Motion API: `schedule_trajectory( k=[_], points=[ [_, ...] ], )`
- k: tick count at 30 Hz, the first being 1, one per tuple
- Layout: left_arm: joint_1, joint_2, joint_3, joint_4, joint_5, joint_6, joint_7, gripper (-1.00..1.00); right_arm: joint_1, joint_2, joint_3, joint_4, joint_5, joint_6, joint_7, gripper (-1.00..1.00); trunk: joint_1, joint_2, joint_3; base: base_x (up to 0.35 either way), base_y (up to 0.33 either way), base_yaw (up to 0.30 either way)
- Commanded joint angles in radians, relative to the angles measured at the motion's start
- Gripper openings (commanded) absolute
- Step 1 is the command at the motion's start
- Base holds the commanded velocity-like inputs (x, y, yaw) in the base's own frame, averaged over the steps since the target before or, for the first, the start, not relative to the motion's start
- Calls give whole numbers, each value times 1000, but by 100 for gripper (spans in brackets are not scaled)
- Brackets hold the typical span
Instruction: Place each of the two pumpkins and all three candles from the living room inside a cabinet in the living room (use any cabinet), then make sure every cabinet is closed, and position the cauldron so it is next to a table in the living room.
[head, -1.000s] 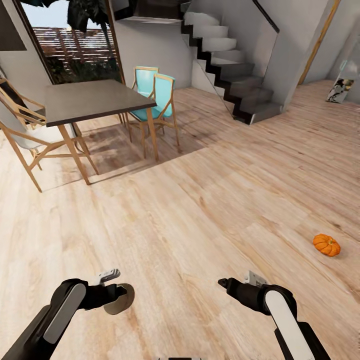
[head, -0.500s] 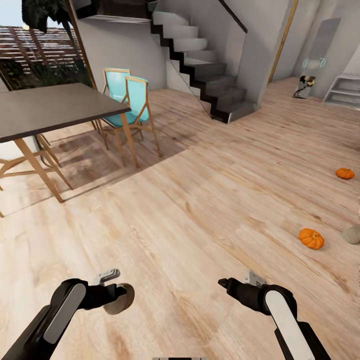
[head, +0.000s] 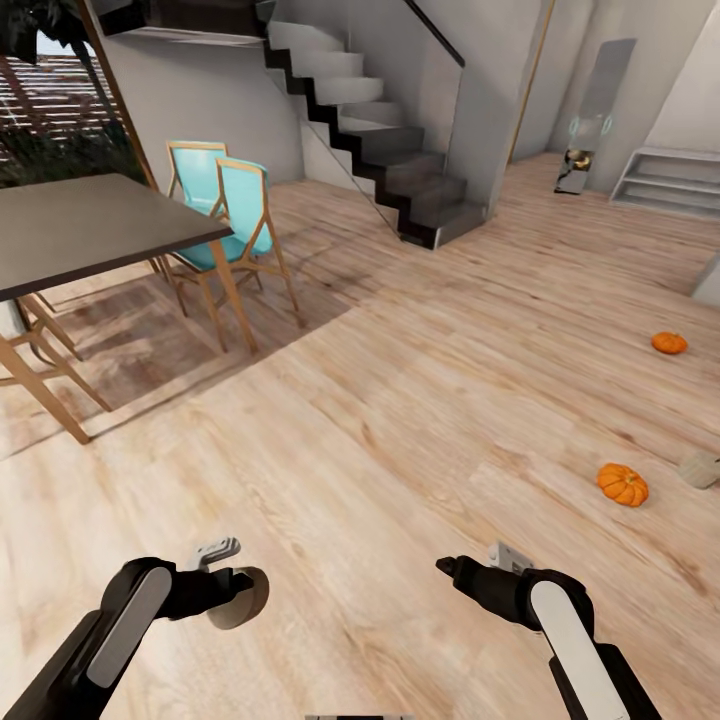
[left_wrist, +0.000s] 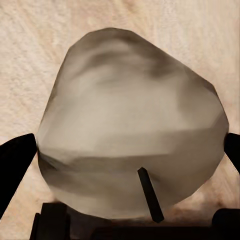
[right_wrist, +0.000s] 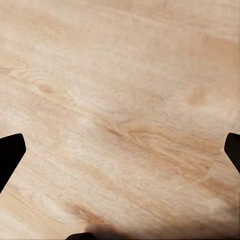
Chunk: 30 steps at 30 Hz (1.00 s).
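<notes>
**A:** What have your left jaws got?

**B:** My left gripper (head: 243, 597) is clenched on a candle (left_wrist: 131, 125), a stubby beige-grey lump with a dark wick. In the left wrist view the two black fingers (left_wrist: 15, 160) press against its sides. From my head camera it sits at about 7 o'clock, low over the wooden floor (head: 400, 420).

**A:** And the right?

**B:** My right gripper (head: 448, 567) carries nothing. In the right wrist view its fingertips (right_wrist: 10, 155) stand far apart at the two edges, with bare floorboards between them. It hangs at about 5 o'clock in the head view.

**A:** Where are the pumpkins?

**B:** Both lie on the floor. The nearer pumpkin (head: 622, 484) is at about 4 o'clock, well apart from my right arm. The farther pumpkin (head: 669, 343) is at about 3 o'clock, beyond the first one.

**A:** Anything beside them?

**B:** A pale grey object (head: 703, 468) at the edge of the head view, near the nearer pumpkin. It is cut off, so I cannot tell what it is.

**A:** The rest of the room?

**B:** A dark worktop (head: 90, 225) on wooden legs at 10 o'clock, two turquoise chairs (head: 235, 215) just beside it, and a staircase (head: 390, 150) at 12 o'clock.
</notes>
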Motion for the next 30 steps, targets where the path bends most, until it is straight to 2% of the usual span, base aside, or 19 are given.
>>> schedule_trajectory(
  k=[1, 17, 30],
  points=[
    [-1, 1, -2, -1, 13, 1, 10, -100, -1, 0, 1, -1, -9, 1, -10, 100, 0, 0, -1, 292, 168, -8],
    [-1, 1, -4, -1, 13, 1, 10, -100, -1, -1, 1, -1, -10, 1, -10, 100, 0, 0, -1, 296, 147, -1],
    [-1, 1, -6, -1, 13, 1, 10, -100, -1, -1, 1, -1, -10, 1, -10, 100, 0, 0, -1, 329, 12, 0]
  ],
)
